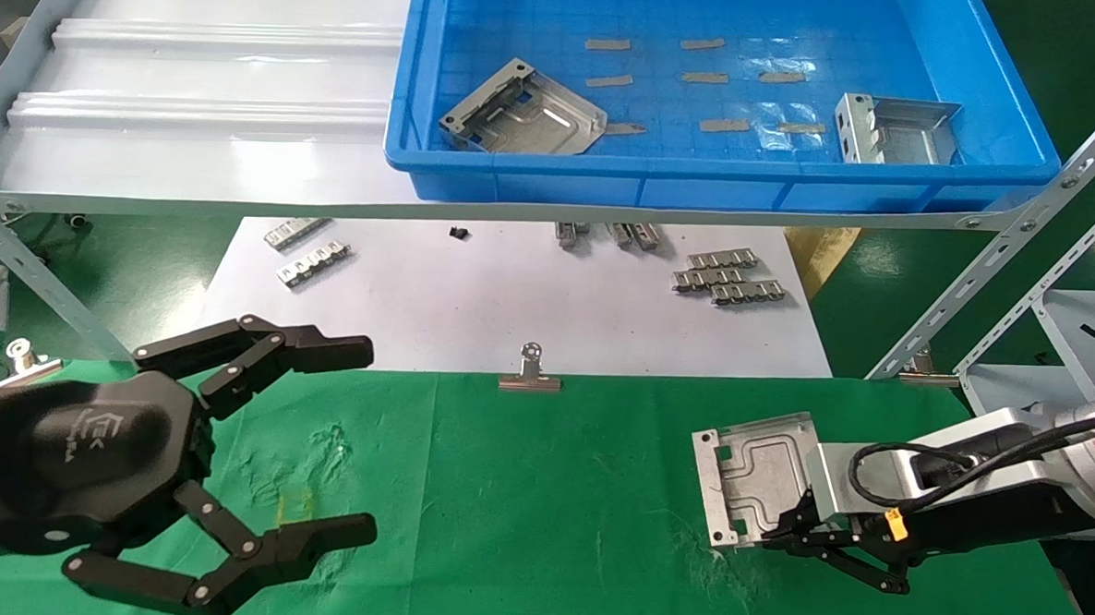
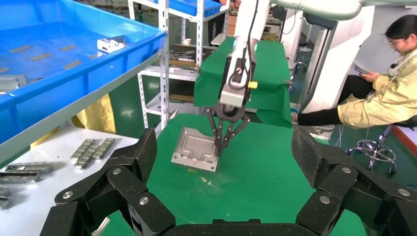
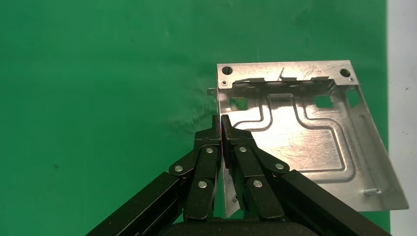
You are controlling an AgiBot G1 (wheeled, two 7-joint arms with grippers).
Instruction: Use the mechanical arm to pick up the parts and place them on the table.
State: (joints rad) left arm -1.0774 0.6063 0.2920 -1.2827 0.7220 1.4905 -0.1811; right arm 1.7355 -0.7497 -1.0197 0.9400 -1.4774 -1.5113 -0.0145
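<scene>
Three silver-grey stamped sheet-metal plates show in the head view: one plate over the green cloth table at about four o'clock, pinched at its rim by the right black linkage-fingered gripper, and two more, one at twelve o'clock and one at two o'clock, lying in the blue plastic bin on the shelf. The right wrist view shows the right gripper's fingertips closed tight on the plate's bent-up edge. The left black gripper hangs at eight o'clock above the cloth, its jaws spread wide and holding nothing. A silver binder clip sits at the white paper sheet's near edge.
</scene>
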